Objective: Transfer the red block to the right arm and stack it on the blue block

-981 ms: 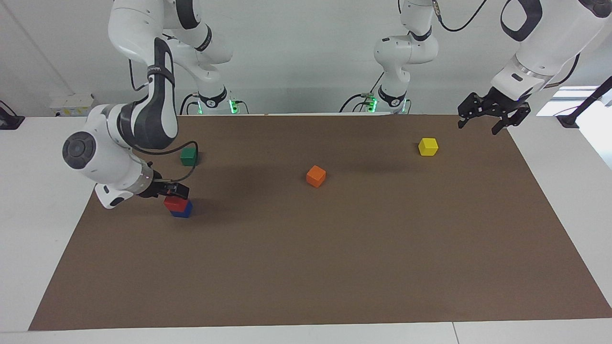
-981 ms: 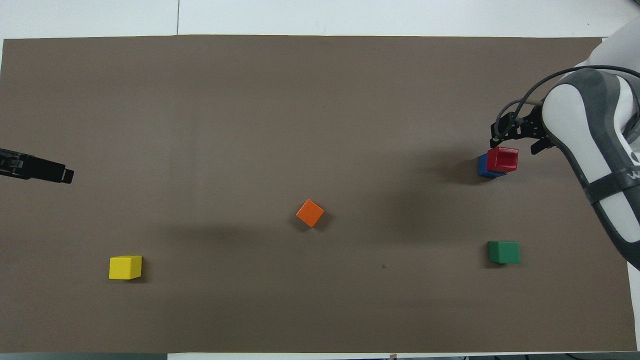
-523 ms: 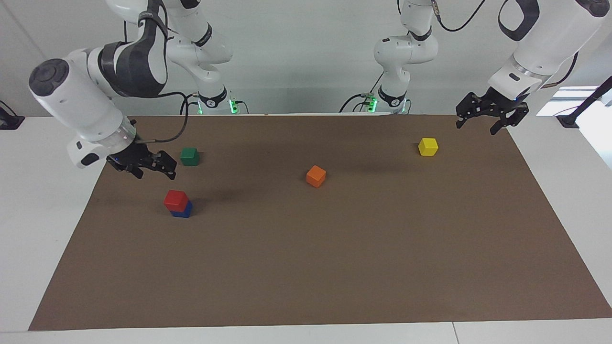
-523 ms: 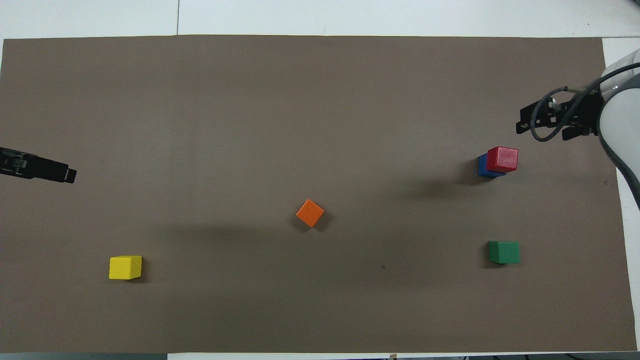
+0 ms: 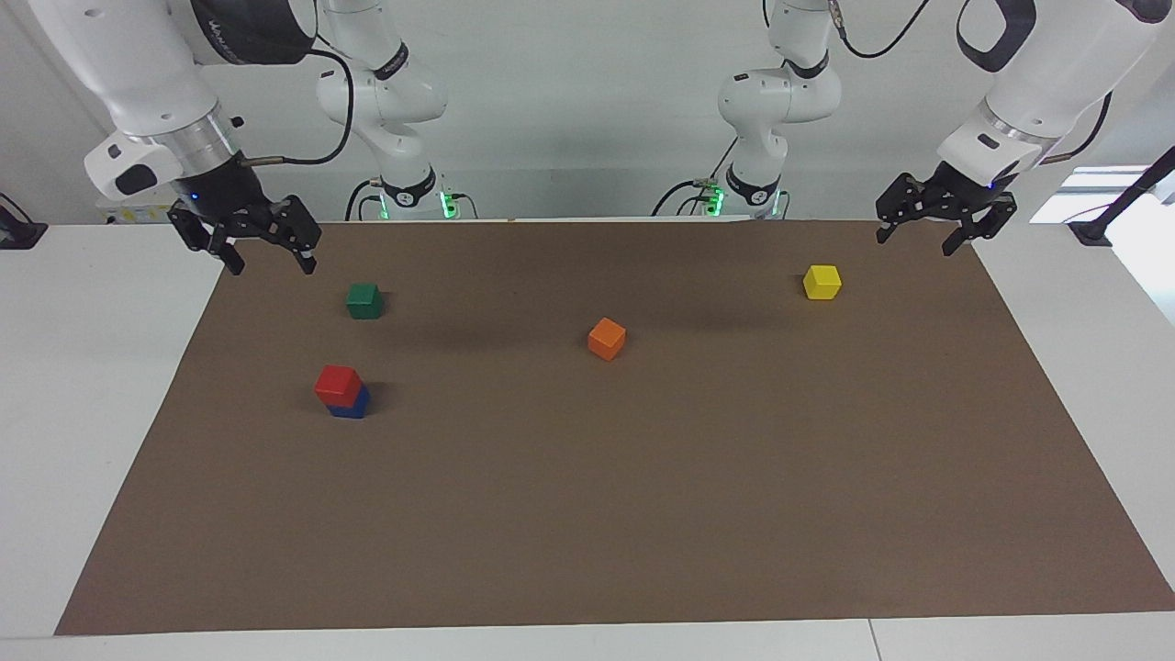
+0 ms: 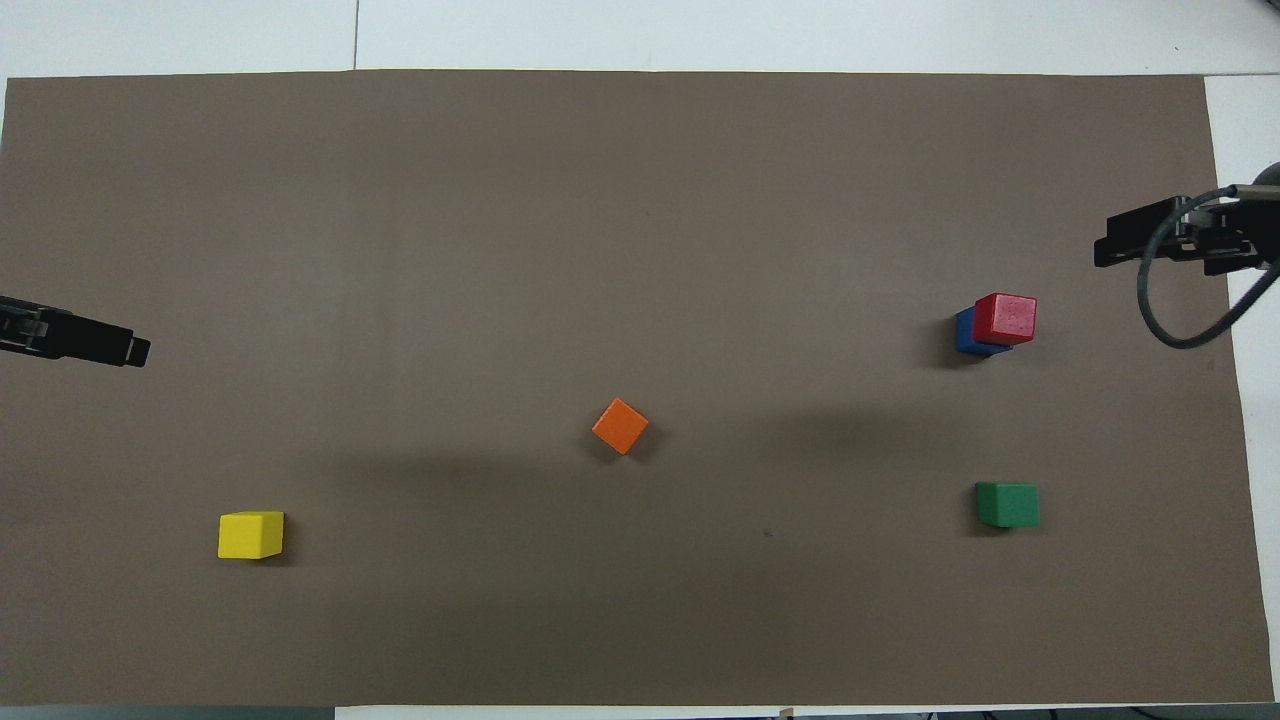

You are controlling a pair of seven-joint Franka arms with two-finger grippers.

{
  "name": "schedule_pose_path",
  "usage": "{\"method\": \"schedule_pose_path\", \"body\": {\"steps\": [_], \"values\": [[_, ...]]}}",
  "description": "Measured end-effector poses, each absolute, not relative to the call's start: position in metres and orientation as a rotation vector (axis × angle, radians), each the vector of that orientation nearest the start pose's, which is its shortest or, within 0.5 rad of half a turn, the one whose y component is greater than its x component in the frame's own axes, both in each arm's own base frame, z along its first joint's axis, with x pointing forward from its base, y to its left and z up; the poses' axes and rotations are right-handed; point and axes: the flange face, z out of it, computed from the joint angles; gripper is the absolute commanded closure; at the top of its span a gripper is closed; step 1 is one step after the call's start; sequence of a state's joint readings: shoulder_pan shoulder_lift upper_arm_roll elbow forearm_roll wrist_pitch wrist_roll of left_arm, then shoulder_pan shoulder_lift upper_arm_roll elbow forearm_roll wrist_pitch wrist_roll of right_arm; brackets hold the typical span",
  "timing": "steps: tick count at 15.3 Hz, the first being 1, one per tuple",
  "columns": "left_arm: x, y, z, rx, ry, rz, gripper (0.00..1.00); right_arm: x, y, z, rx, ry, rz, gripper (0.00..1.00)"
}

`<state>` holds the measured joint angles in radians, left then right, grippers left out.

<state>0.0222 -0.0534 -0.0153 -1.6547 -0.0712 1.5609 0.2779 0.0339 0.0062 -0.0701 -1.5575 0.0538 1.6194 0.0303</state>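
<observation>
The red block (image 5: pixel 336 384) sits on top of the blue block (image 5: pixel 352 403) on the brown mat, toward the right arm's end; both show in the overhead view, red block (image 6: pixel 1005 318) over blue block (image 6: pixel 966 332). My right gripper (image 5: pixel 266 259) is open and empty, raised over the mat's edge at the right arm's end, apart from the stack; it also shows in the overhead view (image 6: pixel 1160 245). My left gripper (image 5: pixel 921 240) is open and empty, raised over the mat's edge at the left arm's end, and it waits there (image 6: pixel 125 350).
A green block (image 5: pixel 364 300) lies nearer to the robots than the stack. An orange block (image 5: pixel 607 339) lies mid-mat. A yellow block (image 5: pixel 822 282) lies toward the left arm's end. The brown mat (image 5: pixel 643 514) covers most of the white table.
My right gripper let go of the red block on the blue block, then rose and drew back toward its base. The left arm barely moved.
</observation>
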Motion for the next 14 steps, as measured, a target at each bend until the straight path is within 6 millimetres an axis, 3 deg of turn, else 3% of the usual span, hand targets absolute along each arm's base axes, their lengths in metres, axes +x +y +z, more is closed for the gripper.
{"method": "schedule_pose_path", "body": {"steps": [14], "values": [[0.5353, -0.0042, 0.6134, -3.188, 0.433, 0.051, 0.00, 0.5567, -0.0229, 0.6277, -3.170, 0.093, -0.046, 0.00]]}}
